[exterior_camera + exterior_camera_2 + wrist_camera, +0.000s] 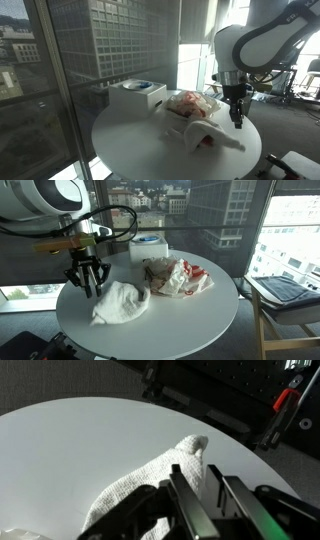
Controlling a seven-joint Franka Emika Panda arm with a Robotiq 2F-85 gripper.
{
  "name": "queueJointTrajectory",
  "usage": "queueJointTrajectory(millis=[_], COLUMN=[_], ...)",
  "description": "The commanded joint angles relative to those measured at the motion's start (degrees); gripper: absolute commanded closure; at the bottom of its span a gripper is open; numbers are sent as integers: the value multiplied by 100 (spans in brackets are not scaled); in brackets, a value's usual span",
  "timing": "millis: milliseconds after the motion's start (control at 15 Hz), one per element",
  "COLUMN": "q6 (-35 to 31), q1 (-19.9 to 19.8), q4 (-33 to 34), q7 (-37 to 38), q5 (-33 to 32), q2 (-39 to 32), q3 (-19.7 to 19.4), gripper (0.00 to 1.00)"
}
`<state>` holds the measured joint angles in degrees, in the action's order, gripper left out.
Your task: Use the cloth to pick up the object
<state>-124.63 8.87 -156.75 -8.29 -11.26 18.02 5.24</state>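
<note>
A white cloth (215,136) lies bunched on the round white table (140,148), shown in both exterior views (122,302). Beside it lies a crumpled red-and-white wrapper-like object (190,105) (176,277). My gripper (237,118) (90,288) points down at the cloth's outer end, well above the table. In the wrist view the two fingers (195,472) stand apart over the cloth's tip (150,485), with nothing held between them.
A white box (137,95) (150,245) with a blue item on top stands at the table's window side. Glass walls run behind the table. A chair with a dark pad (285,288) stands beside the table (200,325).
</note>
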Motion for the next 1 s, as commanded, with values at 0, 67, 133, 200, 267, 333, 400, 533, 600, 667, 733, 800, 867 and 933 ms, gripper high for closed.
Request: queueJointTrajectory(millis=[0, 67, 133, 200, 267, 333, 400, 533, 600, 667, 733, 800, 867, 933], q6=[129, 22, -166, -339, -509, -766, -1007, -1407, -1621, -1806, -1965, -2100, -2171, -2252], q1=[62, 50, 13, -34, -68, -88, -109, -130, -127, -126, -124, -115, -117, -133], q4=[150, 180, 199, 220, 238, 192, 149, 110, 78, 77, 85, 123, 204, 259], q7=[305, 299, 331, 335, 284, 256, 288, 279, 253, 327, 398, 481, 589, 672], q5=[93, 38, -87, -201, -276, -359, -432, -456, -459, -497, -526, -549, -584, -641], q2=[116, 190, 200, 178, 75, -13, -86, -358, -469, -620, -745, -876, -1035, -1179], q3=[217, 234, 260, 266, 239, 223, 229, 216, 219, 265, 300, 339, 379, 399], gripper=[37, 28, 21, 14, 6, 1, 0, 0, 0, 0, 0, 0, 1, 0])
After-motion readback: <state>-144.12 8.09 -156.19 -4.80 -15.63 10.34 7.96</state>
